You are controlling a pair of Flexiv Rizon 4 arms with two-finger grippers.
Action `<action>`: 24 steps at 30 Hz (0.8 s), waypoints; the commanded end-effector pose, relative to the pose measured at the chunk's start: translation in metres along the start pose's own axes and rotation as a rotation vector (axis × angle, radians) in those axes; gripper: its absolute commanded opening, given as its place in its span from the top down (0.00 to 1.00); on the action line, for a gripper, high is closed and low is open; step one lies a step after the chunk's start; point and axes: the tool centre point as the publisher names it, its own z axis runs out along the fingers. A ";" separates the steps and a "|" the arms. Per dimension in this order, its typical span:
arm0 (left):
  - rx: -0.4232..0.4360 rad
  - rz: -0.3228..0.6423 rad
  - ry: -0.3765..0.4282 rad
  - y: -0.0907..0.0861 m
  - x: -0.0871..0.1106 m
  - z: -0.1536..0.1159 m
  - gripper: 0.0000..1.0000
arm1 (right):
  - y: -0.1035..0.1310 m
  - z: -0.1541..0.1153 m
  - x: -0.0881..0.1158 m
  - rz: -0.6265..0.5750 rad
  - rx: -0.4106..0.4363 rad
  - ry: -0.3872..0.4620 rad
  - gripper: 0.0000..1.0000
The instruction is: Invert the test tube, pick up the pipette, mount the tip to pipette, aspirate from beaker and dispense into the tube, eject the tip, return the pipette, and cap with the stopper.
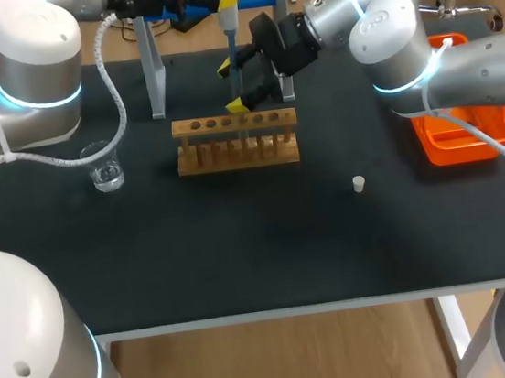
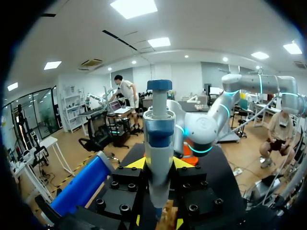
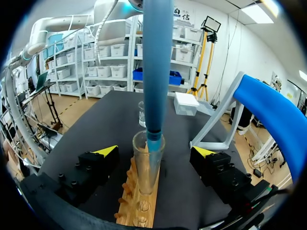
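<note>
Wooden rack (image 1: 237,141): stands near the middle of the tabletop's far edge, with one glass tube (image 3: 147,163) upright in it, mouth up.
Pipette (image 2: 159,129): hangs upright over the rack, its blue lower end reaching into the tube's mouth.
Left gripper (image 2: 159,165): above the far edge, fingers pinching the pipette's body from both sides.
Right gripper (image 1: 231,86): low over the rack, fingers spread wide on either side of the tube, touching neither the tube nor the pipette.
Beaker (image 1: 103,166): clear glass, toward the left edge, well apart from the rack.
Stopper (image 1: 359,183): small and white, on the black tabletop (image 1: 241,246) between the rack and the right edge.
Orange tray (image 1: 463,140): at the right edge, partly beneath the right arm.
Grey stand (image 1: 155,81): at the far edge behind the rack, carrying a blue bar.
</note>
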 end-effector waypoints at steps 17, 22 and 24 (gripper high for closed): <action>0.000 -0.003 0.001 0.002 -0.001 0.002 1.00 | 0.003 -0.015 0.003 0.005 -0.007 -0.008 0.00; 0.000 -0.003 0.002 0.003 -0.001 0.003 1.00 | 0.003 -0.015 0.004 0.005 -0.007 -0.006 0.00; 0.001 -0.003 0.001 0.003 -0.001 0.003 1.00 | 0.003 -0.015 0.004 0.005 -0.007 -0.006 0.00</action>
